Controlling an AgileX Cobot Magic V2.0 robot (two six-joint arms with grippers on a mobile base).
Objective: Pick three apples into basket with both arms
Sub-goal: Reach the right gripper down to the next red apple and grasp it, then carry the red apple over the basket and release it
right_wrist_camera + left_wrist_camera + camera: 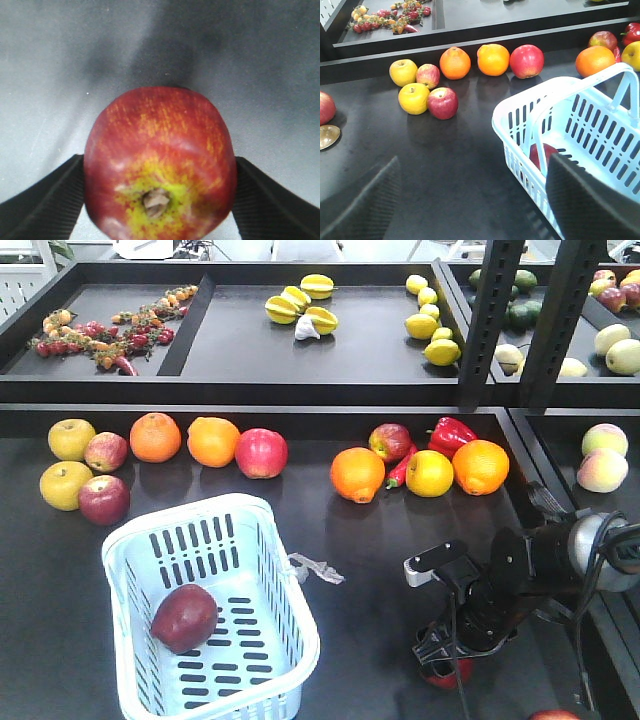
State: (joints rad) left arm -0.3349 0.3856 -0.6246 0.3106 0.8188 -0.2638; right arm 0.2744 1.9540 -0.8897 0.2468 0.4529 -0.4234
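Right wrist-mounted view: my right tool [158, 202] grips the red-yellow apple [159, 150] from both sides. Front view: the basket [205, 512] at its 9 o'clock holds one dark apple [184, 618]; my left tool [470, 200], out of this view, hangs spread wide near it.

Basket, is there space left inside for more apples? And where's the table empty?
Yes. The basket floor is bare right of and beyond the dark apple. The table is bare between the basket and the right gripper on its blushed apple, and left of the basket. The back fruit row is crowded.
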